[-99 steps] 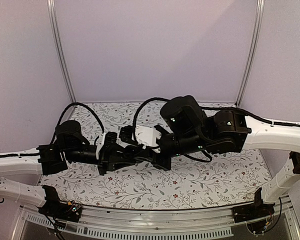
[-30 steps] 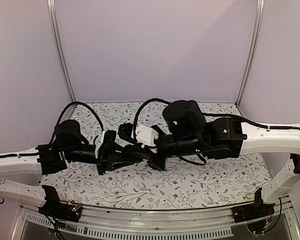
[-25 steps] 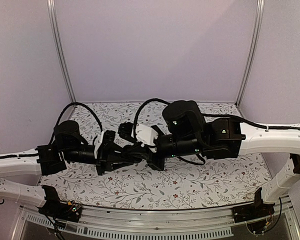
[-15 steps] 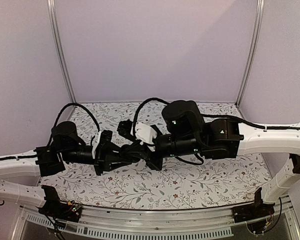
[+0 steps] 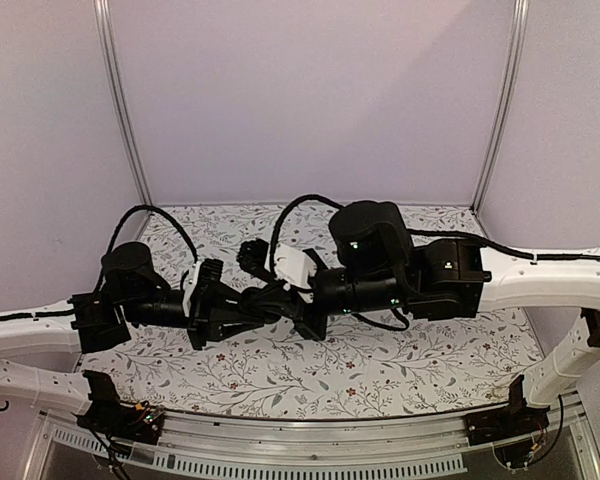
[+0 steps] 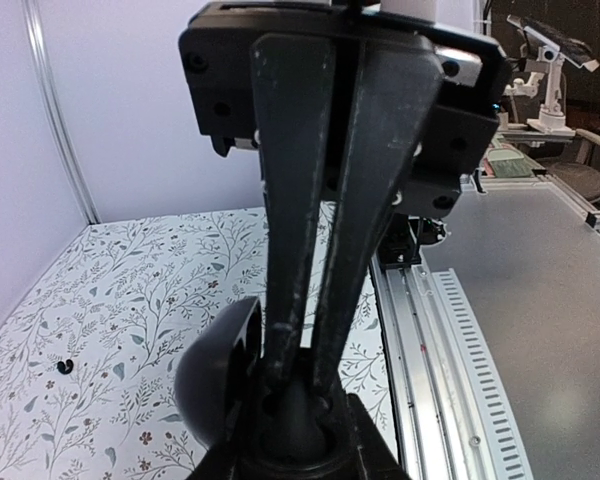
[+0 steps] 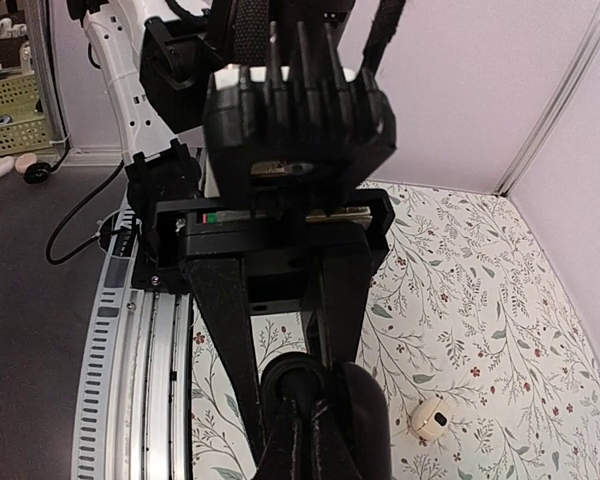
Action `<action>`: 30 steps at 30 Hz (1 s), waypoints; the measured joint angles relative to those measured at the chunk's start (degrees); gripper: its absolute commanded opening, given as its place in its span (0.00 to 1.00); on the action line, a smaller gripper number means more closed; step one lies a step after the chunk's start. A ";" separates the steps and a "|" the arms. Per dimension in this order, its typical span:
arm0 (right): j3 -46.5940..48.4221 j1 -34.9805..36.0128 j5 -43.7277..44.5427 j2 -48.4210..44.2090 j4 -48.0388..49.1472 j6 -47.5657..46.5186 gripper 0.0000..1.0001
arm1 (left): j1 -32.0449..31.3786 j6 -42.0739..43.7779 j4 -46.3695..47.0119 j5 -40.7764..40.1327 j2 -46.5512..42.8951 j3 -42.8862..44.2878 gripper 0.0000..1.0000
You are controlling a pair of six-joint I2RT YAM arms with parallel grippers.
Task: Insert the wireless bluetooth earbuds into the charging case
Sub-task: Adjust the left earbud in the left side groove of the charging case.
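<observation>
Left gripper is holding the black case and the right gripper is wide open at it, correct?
Not quite. The left gripper does hold the black case, but the right gripper is not wide open. It is shut, with its fingers drawn close together and the tips down at the case. The left wrist view shows this.

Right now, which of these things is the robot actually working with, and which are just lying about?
Part of the job:
- black oval charging case, lid open, held in the left gripper
- right gripper, shut, tips at the case's mouth
- tiny black rounded bud, lying loose

Just lying about:
- small cream-white rounded object
- flower-printed tablecloth
</observation>
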 measured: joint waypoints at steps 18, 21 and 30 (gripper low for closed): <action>-1.84 -0.24 3.87 -4.22 -2.25 -1.73 0.00 | 0.72 0.17 2.08 0.66 0.04 0.00 0.00; -2.34 -0.28 3.85 -4.22 -2.45 -1.90 0.00 | 0.92 0.15 1.62 0.66 0.04 -0.04 0.00; -2.36 -0.28 4.26 -4.20 -3.15 -3.13 0.00 | 1.29 0.13 1.62 0.79 0.04 -0.22 0.00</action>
